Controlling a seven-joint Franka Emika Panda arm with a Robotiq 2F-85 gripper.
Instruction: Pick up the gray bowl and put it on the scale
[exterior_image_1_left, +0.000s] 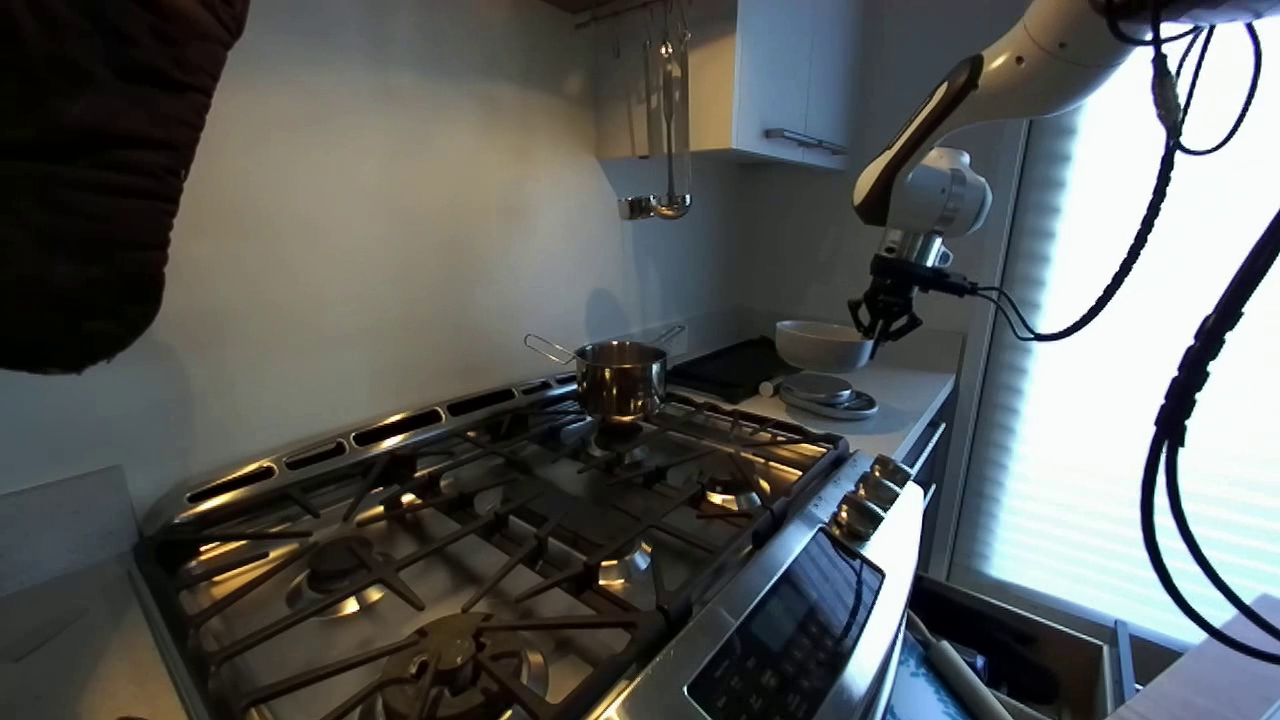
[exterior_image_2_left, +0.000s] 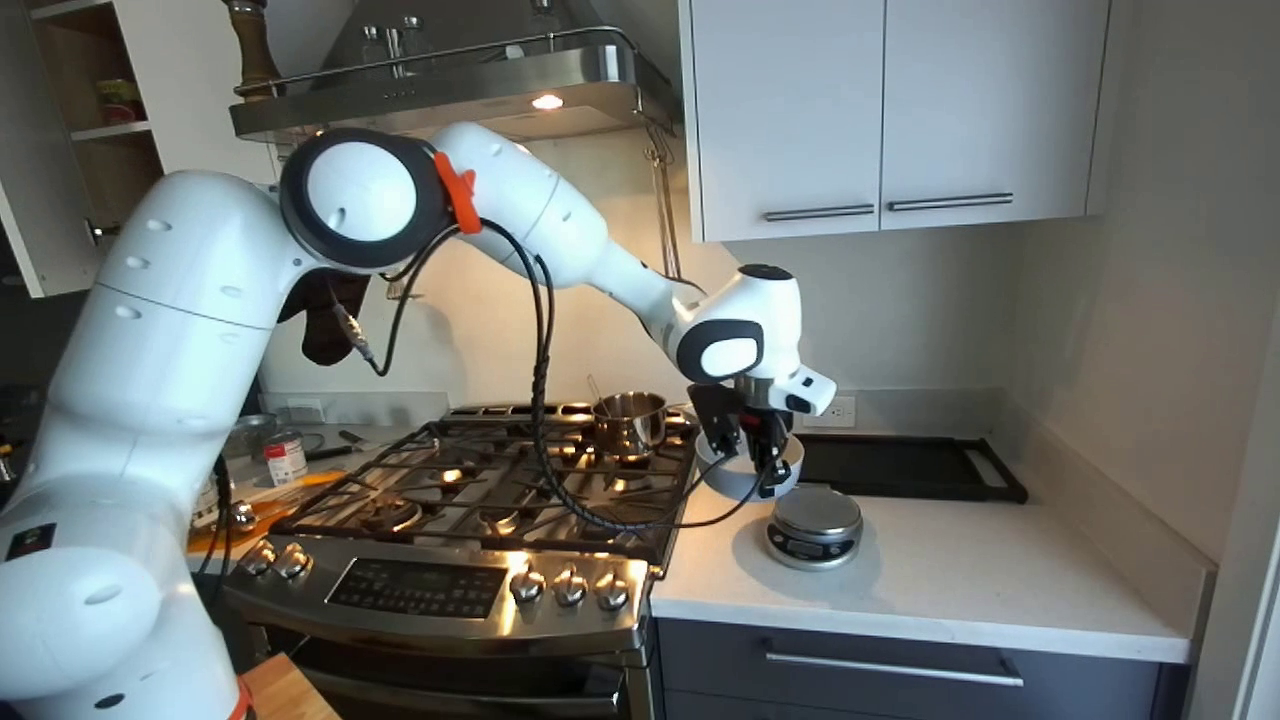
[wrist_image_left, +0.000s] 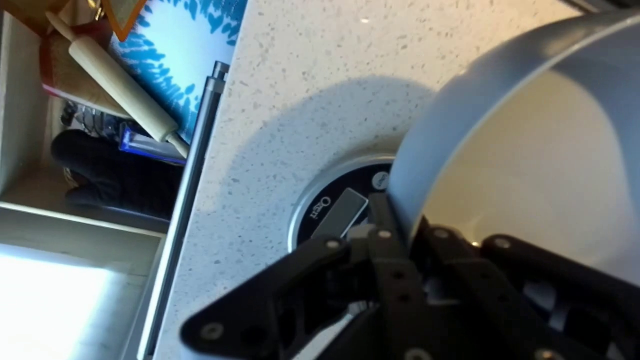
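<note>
The gray bowl (exterior_image_1_left: 822, 348), pale inside, is held raised above the counter; it also shows in an exterior view (exterior_image_2_left: 728, 479) and in the wrist view (wrist_image_left: 440, 130). My gripper (wrist_image_left: 407, 232) is shut on its rim, one finger outside and one inside; the gripper shows in both exterior views (exterior_image_1_left: 877, 338) (exterior_image_2_left: 770, 480). The scale (exterior_image_2_left: 817, 515) is a round silver disc with a black display front, standing on the counter in front of and below the bowl. It shows in an exterior view (exterior_image_1_left: 818, 388) and partly in the wrist view (wrist_image_left: 340, 212), where bowl and fingers hide the rest.
A black tray (exterior_image_2_left: 890, 467) lies on the counter against the back wall. A shiny metal pot (exterior_image_1_left: 620, 380) stands on the stove (exterior_image_1_left: 540, 520) beside the counter. An open drawer with a rolling pin (wrist_image_left: 120, 90) lies beyond the counter's front edge. Cupboards (exterior_image_2_left: 890, 120) hang above.
</note>
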